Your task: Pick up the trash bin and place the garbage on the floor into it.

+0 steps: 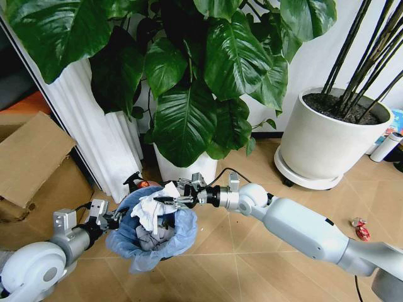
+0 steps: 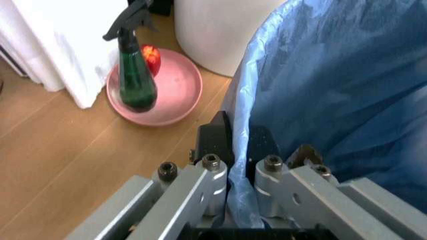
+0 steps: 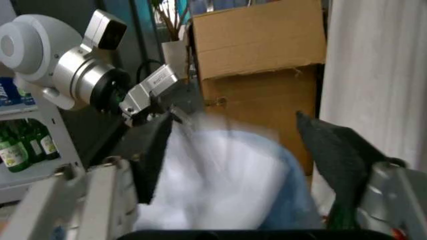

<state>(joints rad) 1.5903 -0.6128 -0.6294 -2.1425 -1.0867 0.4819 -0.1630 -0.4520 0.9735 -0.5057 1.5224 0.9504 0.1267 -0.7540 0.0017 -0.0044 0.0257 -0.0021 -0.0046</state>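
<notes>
dropping paper over the open bin

standing by the big leafy plant, i see the left gripper [image 1: 115, 217] holding the trash bin [image 1: 151, 242] up by its near rim; in the left wrist view its jaws are clamped on the rim, with the crinkly blue bag [image 2: 333, 90] pinched between the two dark fingers [image 2: 215, 140]. the bin hangs just above the floor [image 1: 252, 258], its mouth facing up and already holding crumpled white and grey litter.

the right gripper [image 1: 171, 200] reaches in from the opposite side and sits right at the top of the bin's mouth, against a crumpled white paper wad [image 1: 151, 209] that is still in the air above the heap. in the right wrist view its jaws stand wide apart with the white wad [image 3: 220, 180] lying between them, so i judge it released or about to be; i cannot tell whether a finger touches it.

the relation that matters: the wad lies straight below the right jaws, over the middle of the opening, so it only needs to drop. a red crumpled wrapper [image 1: 361, 231] lies on the floor well off to the robot's right, near that arm's elbow, so the right arm is much nearer to it. a green spray bottle [image 2: 136, 75] stands in a pink dish [image 2: 177, 95] just beyond the bin
</notes>
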